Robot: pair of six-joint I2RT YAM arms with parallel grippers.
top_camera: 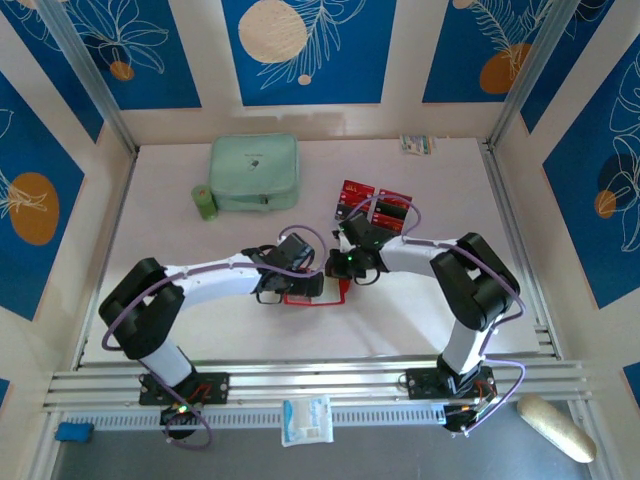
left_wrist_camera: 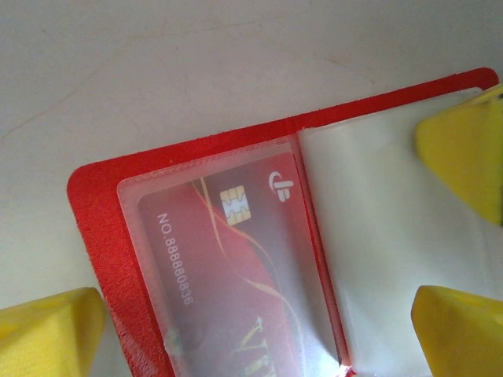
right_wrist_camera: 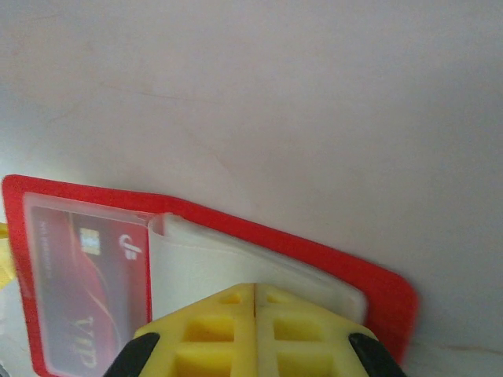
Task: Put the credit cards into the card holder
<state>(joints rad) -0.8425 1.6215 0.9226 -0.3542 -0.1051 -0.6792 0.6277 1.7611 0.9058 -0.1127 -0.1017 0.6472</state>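
Card holder: small flat red wallet (top_camera: 312, 297), lying open on the white table (top_camera: 450, 200) near mid-table, a little toward 6 o'clock, between the two claws.
Holder, left half: in the left wrist view a clear plastic sleeve (left_wrist_camera: 236, 259) holds one red credit card (left_wrist_camera: 228, 275). It has a gold chip, a white number line and "VIP" lettering, and sits fully inside the sleeve.
Holder, right half: the pale clear sleeve (left_wrist_camera: 377, 236) reads plain whitish through the plastic.
Loose credit cards: red and black-and-red thin rectangles (top_camera: 385, 203) lying flat side by side, at about 1 o'clock from the holder, partly behind the right arm.
Left claw (top_camera: 303, 287): spread wide and holding nothing. Its left yellow fingertip is beside the open holder, its right one over the holder's right half.
Right claw (right_wrist_camera: 255, 298): yellow fingers pressed together. The tip is over the right-hand sleeve in its own view, and whether it pinches the plastic I cannot tell.
Mint-green zip case (top_camera: 254, 172): closed, at 11 o'clock from the holder, well apart from it.
Small green cylinder (top_camera: 204, 202): just beside the case, at its 8 o'clock corner.
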